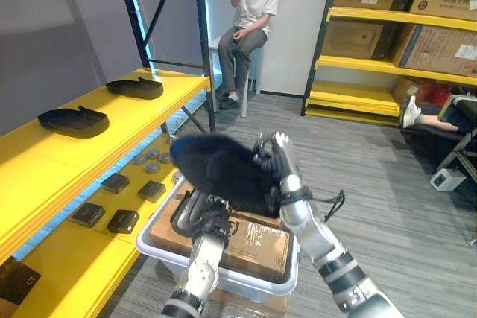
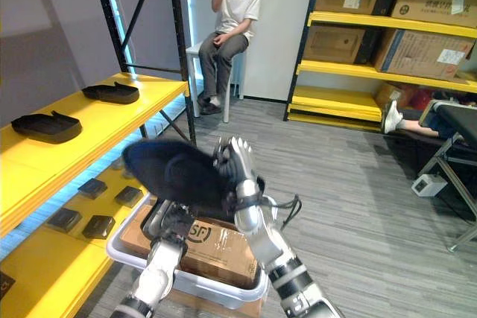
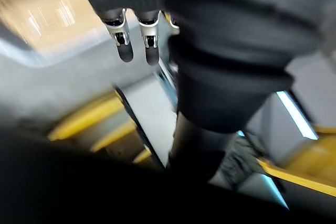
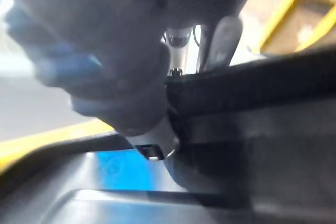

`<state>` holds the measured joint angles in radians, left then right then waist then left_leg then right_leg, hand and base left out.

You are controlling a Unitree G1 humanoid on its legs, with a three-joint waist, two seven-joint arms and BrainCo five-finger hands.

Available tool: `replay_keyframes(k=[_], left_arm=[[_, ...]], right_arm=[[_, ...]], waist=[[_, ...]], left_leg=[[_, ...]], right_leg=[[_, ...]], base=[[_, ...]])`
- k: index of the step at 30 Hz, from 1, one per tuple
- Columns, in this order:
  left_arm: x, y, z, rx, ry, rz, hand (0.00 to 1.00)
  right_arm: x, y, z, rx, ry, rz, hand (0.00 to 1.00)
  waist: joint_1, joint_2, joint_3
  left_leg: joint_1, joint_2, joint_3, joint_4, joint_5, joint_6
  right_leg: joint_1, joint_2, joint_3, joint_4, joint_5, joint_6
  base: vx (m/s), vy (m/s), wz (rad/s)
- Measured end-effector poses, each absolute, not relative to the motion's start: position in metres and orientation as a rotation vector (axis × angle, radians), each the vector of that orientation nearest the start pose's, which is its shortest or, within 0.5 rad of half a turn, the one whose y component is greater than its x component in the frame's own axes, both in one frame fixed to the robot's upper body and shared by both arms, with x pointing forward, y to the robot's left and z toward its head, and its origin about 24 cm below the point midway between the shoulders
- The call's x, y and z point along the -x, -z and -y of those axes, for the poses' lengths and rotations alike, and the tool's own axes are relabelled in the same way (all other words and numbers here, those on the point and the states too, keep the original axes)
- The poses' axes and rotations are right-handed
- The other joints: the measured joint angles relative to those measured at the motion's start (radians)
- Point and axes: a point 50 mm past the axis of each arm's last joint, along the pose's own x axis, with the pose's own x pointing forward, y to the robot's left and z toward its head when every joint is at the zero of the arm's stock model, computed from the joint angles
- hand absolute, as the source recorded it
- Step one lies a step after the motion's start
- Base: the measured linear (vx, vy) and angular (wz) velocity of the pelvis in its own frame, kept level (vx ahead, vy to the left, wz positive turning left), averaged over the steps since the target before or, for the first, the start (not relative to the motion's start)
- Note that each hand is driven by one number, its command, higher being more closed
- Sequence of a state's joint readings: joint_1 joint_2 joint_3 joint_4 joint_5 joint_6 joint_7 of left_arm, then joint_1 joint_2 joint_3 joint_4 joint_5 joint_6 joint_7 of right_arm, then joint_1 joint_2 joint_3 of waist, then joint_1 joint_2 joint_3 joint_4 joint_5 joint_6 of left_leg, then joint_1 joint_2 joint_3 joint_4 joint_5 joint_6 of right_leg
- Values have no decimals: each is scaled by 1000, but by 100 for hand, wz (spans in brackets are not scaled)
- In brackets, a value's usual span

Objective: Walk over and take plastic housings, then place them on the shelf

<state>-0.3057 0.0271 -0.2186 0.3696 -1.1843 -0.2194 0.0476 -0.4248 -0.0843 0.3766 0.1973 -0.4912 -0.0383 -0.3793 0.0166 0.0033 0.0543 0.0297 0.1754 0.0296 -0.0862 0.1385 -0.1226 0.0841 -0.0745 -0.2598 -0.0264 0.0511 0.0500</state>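
Observation:
I hold a black plastic housing (image 1: 220, 165) up in front of me, above a white bin (image 1: 223, 279). My right hand (image 1: 282, 173) is at its right edge, fingers upright behind it and thumb in front, pinching the rim (image 4: 236, 80). Beneath the housing sits my left hand (image 1: 200, 214), and its fingers (image 3: 126, 43) look straight against the underside. On the left, the yellow shelf (image 1: 112, 139) bears two more black housings (image 1: 73, 120) (image 1: 136, 88) on its top level.
A cardboard box (image 1: 257, 245) lies in the bin. Small black parts (image 1: 119, 184) rest on the lower yellow shelf level. A person (image 1: 250, 5) sits on a stool behind the shelf post. Yellow racks with cardboard boxes (image 1: 395, 65) stand far right, with someone's feet (image 1: 411, 113) nearby.

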Motion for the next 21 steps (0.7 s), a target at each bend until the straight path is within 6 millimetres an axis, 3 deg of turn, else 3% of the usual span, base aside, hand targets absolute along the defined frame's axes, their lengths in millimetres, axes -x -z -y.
replay_keyframes(k=[3, 5, 15, 18, 21], left_arm=[[-305, -52, -102, 1091, 133, 3, 0], [-304, -60, -97, 1093, 199, 36, 0], [-302, -60, -96, 1079, 238, 44, 0], [-299, -55, -97, 993, 216, 27, 0], [-294, -37, -104, 728, 118, -41, 0]], right_arm=[[-304, -92, 69, 618, -60, 374, 100], [-305, -88, 70, 629, -74, 354, 100], [-306, -87, 72, 628, -81, 341, 100], [-304, -86, 76, 610, -61, 319, 100], [-303, -88, 79, 590, -34, 311, 100]], waist=[[2, -6, -4], [1, -6, -4], [1, -8, -9], [1, -8, -9], [0, -7, -9]], left_leg=[[-2, -1, -4, 0, 0, 0], [-2, -1, -4, 0, 0, 0], [-2, -2, -7, 0, 0, 0], [0, -1, -7, 0, -1, -1], [0, -1, -7, 0, -1, -1]], right_leg=[[0, 0, -3, 0, 0, 0], [1, -1, -3, -1, 0, 0], [10, 3, -7, -17, 2, -1], [13, 3, -7, -20, 2, -1], [14, 4, -7, -20, 2, -1]], base=[[1, 8, 2], [0, 0, 0], [0, 0, 0], [0, 0, 0], [0, 0, 0]])
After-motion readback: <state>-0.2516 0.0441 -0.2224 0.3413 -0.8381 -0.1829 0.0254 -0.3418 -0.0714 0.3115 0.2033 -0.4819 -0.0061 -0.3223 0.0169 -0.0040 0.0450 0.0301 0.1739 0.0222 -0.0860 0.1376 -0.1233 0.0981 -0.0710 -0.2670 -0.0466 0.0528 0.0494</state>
